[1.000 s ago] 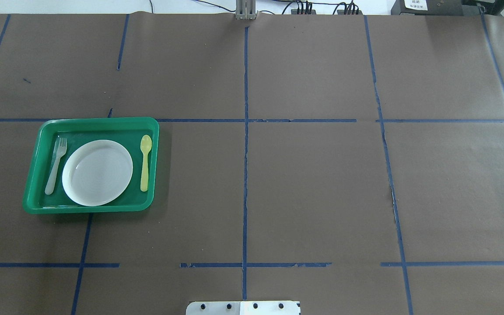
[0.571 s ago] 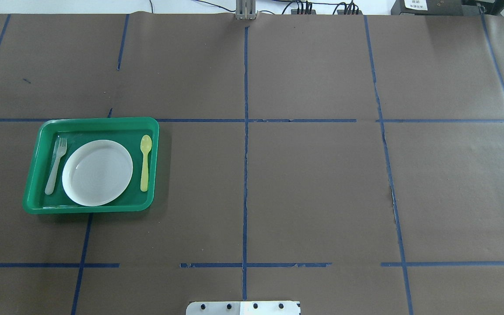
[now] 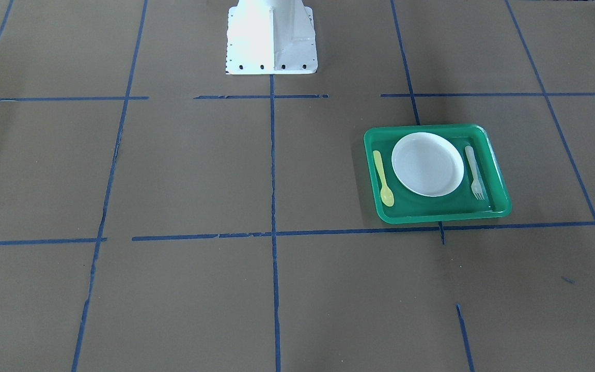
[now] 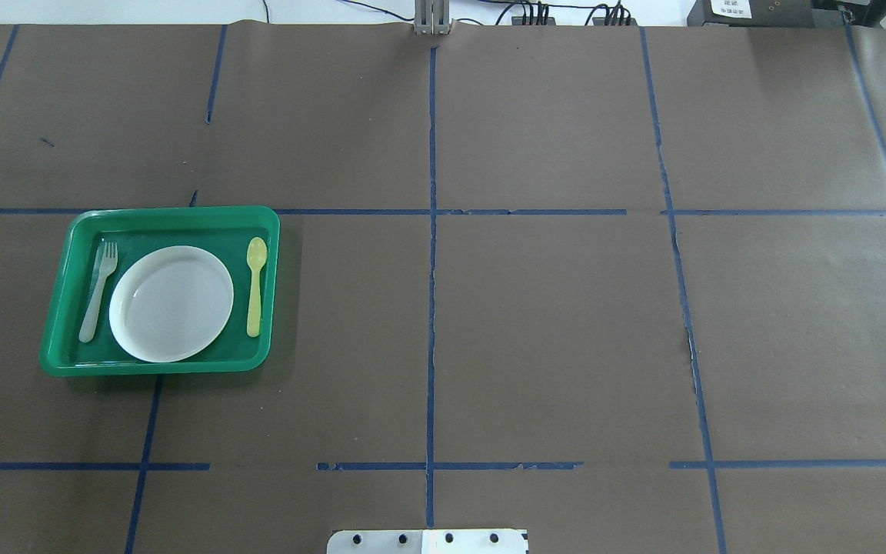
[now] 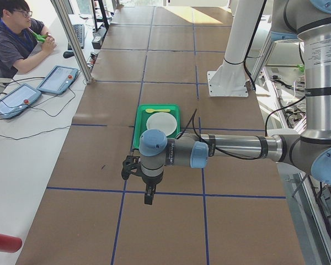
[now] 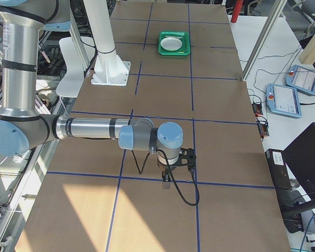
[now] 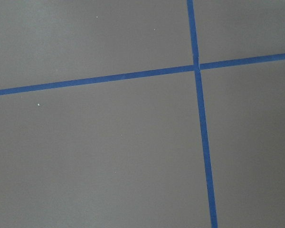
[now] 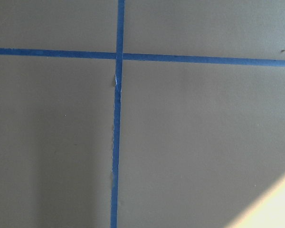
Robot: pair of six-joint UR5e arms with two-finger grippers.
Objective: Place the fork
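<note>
The pale fork lies flat inside the green tray, along the left side of the white plate. In the front-facing view the fork lies at the right of the plate. The left gripper shows only in the exterior left view. It hangs over bare paper, on the camera's side of the tray. The right gripper shows only in the exterior right view, far from the tray. I cannot tell whether either is open or shut. Both wrist views show only paper and tape.
A yellow spoon lies in the tray on the plate's right side. Brown paper with blue tape lines covers the table. The white robot base stands at the table's middle edge. An operator sits beside tablets at the far left.
</note>
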